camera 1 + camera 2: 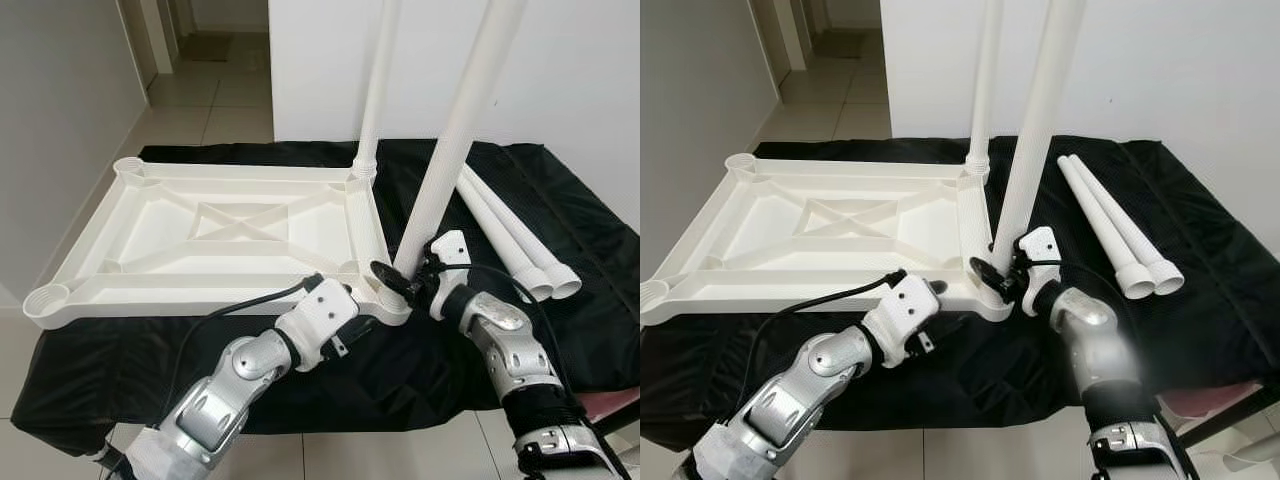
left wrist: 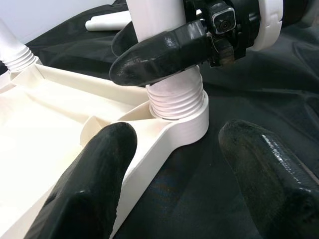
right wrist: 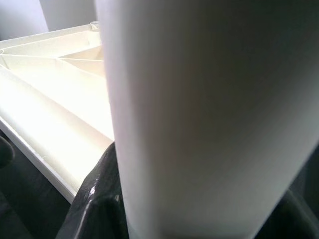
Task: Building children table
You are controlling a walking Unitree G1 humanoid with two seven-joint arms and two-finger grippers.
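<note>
A white plastic tabletop [image 1: 215,235] lies upside down on a black cloth. One white leg [image 1: 378,90] stands in its far right corner socket. A second leg [image 1: 455,130] stands tilted in the near right corner socket [image 2: 187,122], its threaded end [image 2: 177,97] partly in. My right gripper [image 1: 400,278] is shut on this leg just above the thread; in the right wrist view the leg [image 3: 199,114] is pressed close. My left gripper [image 2: 174,149] is open, with one finger [image 2: 94,184] over the tabletop's edge and the other [image 2: 264,174] over the cloth beside the socket.
Two loose white legs [image 1: 510,235] lie on the black cloth [image 1: 580,240] to the right. A white wall [image 1: 580,70] rises behind the table. A tiled hallway [image 1: 215,80] opens at the far left. The cloth's front edge runs close under my arms.
</note>
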